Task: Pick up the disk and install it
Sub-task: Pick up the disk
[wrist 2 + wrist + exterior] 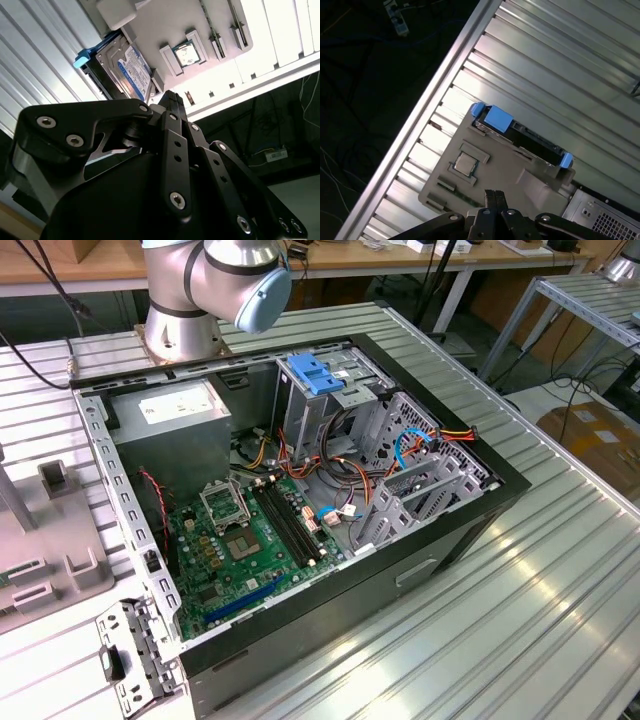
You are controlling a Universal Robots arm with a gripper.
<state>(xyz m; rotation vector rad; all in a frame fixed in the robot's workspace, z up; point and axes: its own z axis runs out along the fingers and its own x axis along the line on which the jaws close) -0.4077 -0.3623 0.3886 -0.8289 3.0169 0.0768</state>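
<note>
Gripper [493, 196]: jaws closed together, holding nothing, hovering above the fixture.
Disk [532, 141]: seated in grey fixture [487, 175], clear of gripper.

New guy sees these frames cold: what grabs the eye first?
The open computer case on the ribbed table in the exterior view, its green motherboard exposed. In the first wrist view, the blue-railed disk stands in a grey tray, and the shut gripper holds nothing.
</note>
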